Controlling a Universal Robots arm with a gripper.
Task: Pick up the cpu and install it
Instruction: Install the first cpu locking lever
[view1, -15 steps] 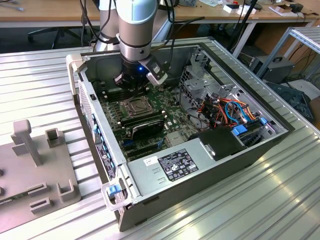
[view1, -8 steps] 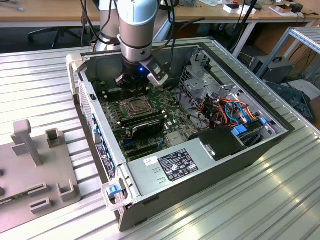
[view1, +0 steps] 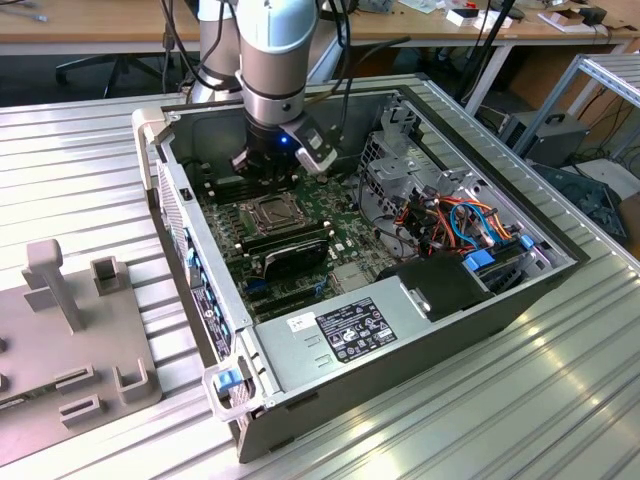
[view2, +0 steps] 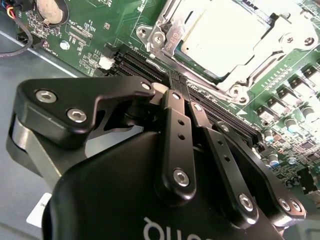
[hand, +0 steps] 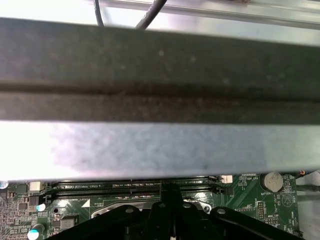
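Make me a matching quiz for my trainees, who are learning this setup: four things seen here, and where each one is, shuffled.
Things:
1 cpu
2 tool
3 power supply
4 grey fixture

Places:
A outside the case, on the exterior view's left
B just above the memory slots
C seated in the socket
D inside the case, at its near edge in the exterior view

Pairs: 1-C; 2-B; 3-D; 4-A

In the first wrist view a blurred dark-and-grey metal case wall (hand: 160, 100) hides most of the green motherboard (hand: 250, 200), while the second wrist view's edge cuts off the silver-grey square cpu (view2: 235, 35) seated in its socket frame.
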